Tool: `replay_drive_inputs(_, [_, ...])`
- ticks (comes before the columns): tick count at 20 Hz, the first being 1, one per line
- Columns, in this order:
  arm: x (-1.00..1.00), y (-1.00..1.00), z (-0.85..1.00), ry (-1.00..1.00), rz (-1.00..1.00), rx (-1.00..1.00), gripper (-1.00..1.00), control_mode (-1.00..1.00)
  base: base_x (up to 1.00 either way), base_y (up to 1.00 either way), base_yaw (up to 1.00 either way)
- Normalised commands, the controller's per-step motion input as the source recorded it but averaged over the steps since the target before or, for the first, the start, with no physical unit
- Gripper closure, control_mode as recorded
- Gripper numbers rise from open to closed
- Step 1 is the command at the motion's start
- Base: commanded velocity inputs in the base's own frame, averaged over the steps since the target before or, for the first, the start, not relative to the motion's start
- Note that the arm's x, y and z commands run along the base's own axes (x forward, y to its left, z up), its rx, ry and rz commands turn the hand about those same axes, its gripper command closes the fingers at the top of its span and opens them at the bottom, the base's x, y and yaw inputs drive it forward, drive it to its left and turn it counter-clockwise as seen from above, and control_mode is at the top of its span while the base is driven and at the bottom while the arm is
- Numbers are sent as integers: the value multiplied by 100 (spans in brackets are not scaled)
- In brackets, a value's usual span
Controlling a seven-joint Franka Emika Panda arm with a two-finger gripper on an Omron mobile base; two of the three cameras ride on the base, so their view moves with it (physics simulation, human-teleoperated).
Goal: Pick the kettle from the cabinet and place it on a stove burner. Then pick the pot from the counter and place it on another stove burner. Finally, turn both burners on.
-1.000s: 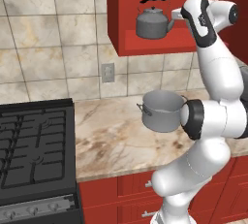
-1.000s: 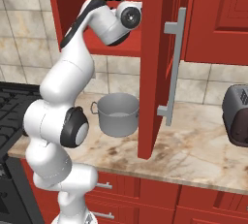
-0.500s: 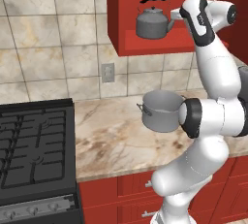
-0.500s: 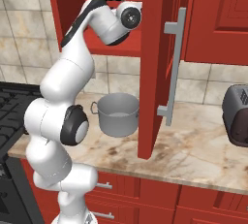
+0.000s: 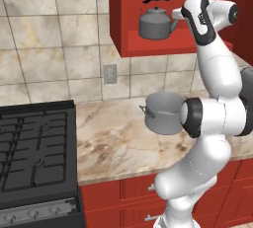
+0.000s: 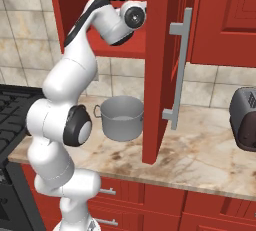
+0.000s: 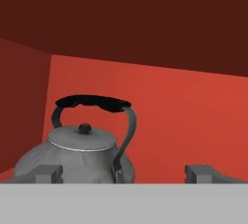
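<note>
The grey kettle (image 5: 155, 23) with its black arched handle stands upright in the recess of the red cabinet (image 5: 148, 47), spout pointing right. My gripper (image 5: 177, 13) is level with it, just right of the spout, pointing into the recess. In the hand view the kettle (image 7: 80, 152) sits close ahead and to the left, and my gripper (image 7: 126, 173) is open, its fingertips (image 7: 46, 172) wide apart and touching nothing. The grey pot (image 5: 165, 113) stands on the marble counter (image 5: 113, 143) below the cabinet; in the right base view the pot (image 6: 121, 117) is beside my arm.
The black stove (image 5: 34, 153) with its grates lies at the left, a silver knob panel (image 5: 34, 214) along its front. The open red cabinet door (image 6: 160, 75) with a long silver handle hangs over the counter (image 6: 200, 160). A dark appliance (image 6: 245, 117) sits at the far right.
</note>
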Motion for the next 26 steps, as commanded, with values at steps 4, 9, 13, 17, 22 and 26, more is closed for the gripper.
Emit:
replay_drive_inputs(4, [15, 0, 3, 0, 0, 0, -100, -100, 0, 0, 0])
replay_drive_inputs(9, [14, 0, 1, 0, 0, 0, -100, -100, 0, 0, 0])
replay_drive_inputs(13, [13, 0, 0, 0, 0, 0, -100, -100, 0, 0, 0])
replay_drive_inputs(17, [10, 0, 0, 0, 0, 0, -100, -100, 0, 0, 0])
replay_drive_inputs(22, [10, 3, 0, 0, 0, 0, -100, -100, 0, 0, 0])
replay_drive_inputs(26, [9, 6, 0, 0, 0, 0, -100, -100, 0, 0, 0])
